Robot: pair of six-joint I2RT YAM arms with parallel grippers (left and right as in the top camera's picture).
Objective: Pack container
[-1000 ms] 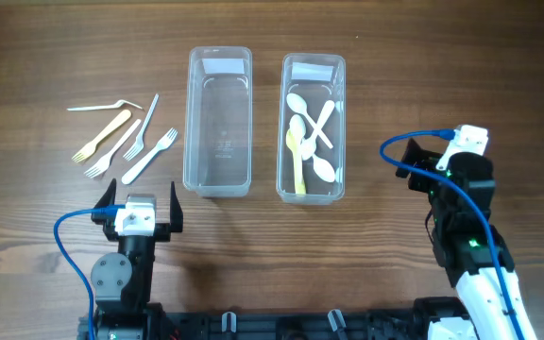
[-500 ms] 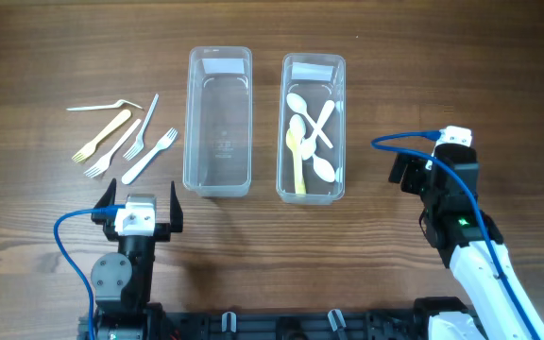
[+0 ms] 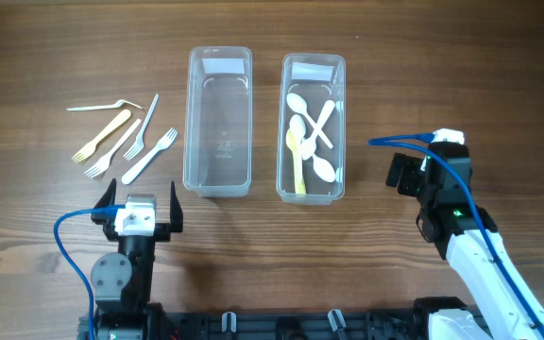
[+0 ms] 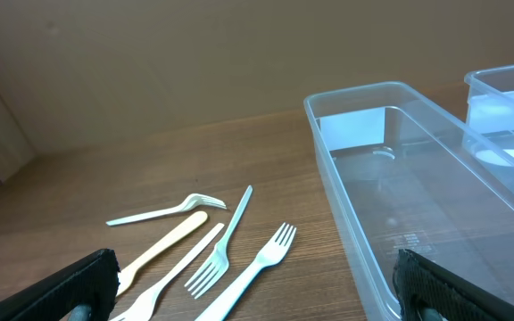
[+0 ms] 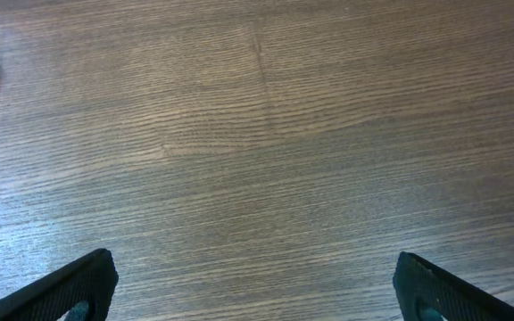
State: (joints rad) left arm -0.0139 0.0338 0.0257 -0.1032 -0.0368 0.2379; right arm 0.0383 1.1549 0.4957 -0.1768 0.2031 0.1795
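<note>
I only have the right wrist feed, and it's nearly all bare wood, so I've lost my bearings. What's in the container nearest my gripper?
Observer: The right container holds spoons, several white and one yellow-green.
Operator: And the other container?
Observer: The left container has nothing in it.
Operator: Anything outside them?
Observer: Five forks lie loose to the left of it, just ahead of the open left gripper.

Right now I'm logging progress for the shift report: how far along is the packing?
Done: spoons lie in the right container. In hand: nothing; left gripper and right gripper are open, empty. Left: the forks lie on the table beside the empty left container.
</note>
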